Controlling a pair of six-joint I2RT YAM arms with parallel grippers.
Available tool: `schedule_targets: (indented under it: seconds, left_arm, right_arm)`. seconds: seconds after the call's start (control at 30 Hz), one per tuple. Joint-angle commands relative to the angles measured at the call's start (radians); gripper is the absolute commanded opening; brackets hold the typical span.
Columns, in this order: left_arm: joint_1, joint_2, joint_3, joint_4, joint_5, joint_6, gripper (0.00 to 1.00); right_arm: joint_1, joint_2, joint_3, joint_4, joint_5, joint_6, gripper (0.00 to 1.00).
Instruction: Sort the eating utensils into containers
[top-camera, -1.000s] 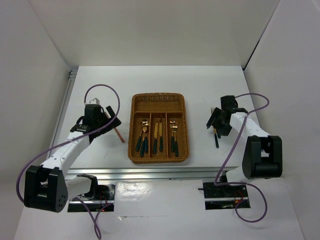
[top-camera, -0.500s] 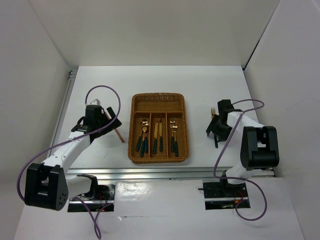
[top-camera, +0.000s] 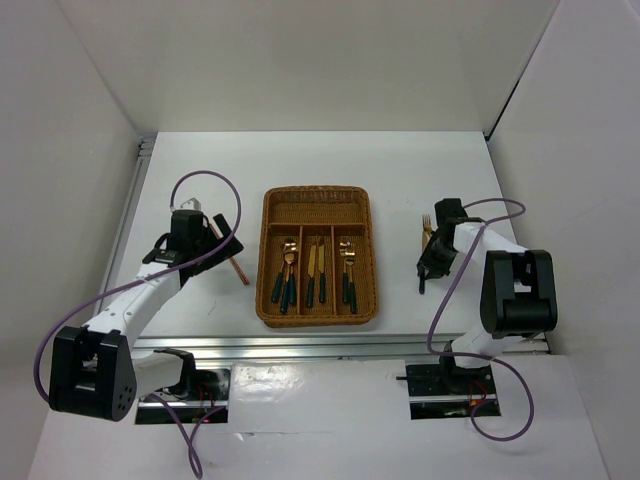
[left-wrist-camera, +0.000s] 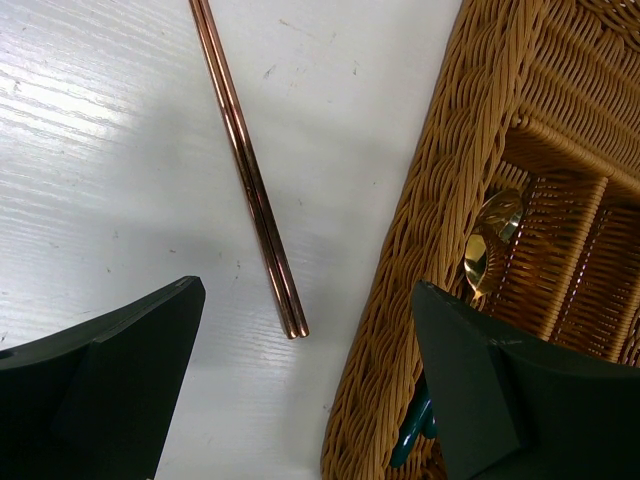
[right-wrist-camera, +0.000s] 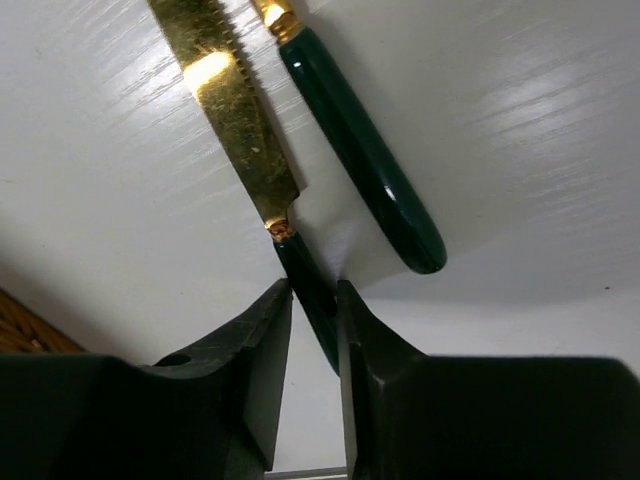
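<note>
While the right gripper (right-wrist-camera: 313, 300) pinches narrowly on the slim, glossy dark green handle of a knife (right-wrist-camera: 235, 110), it could slip, since that handle looks smooth and rounded. The knife lies on the white bench (right-wrist-camera: 520, 120), right of the woven wicker tray (top-camera: 316, 189); its blade is flat, gold and serrated. A fork (right-wrist-camera: 360, 160) just beside it could get nudged. The left gripper (left-wrist-camera: 305, 300) hangs wide open over two thin copper chopsticks (left-wrist-camera: 245, 170) beside the tray.
</note>
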Motion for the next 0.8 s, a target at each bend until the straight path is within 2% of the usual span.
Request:
schedule_targets:
  seconds: [0.0, 0.3, 0.53, 0.63, 0.77]
  left_arm:
    - [0.006, 0.000, -0.006, 0.032, 0.003, 0.018, 1.00]
    - [0.006, 0.000, 0.003, 0.032, 0.003, 0.018, 1.00]
    - [0.006, 0.000, 0.013, 0.022, 0.003, 0.018, 1.00]
    - [0.006, 0.000, 0.013, 0.022, 0.003, 0.018, 1.00]
    - [0.006, 0.009, 0.013, 0.022, 0.012, 0.018, 1.00]
  right_arm:
    - [0.014, 0.005, -0.007, 0.040, -0.046, -0.011, 0.30]
    - [0.089, 0.025, 0.022, 0.042, -0.037, -0.001, 0.01]
    - [0.201, -0.078, 0.230, -0.071, 0.004, -0.001, 0.00]
    - [0.285, -0.124, 0.324, -0.082, 0.004, -0.020, 0.00]
    - [0.425, -0.138, 0.361, -0.049, -0.076, -0.012, 0.01]
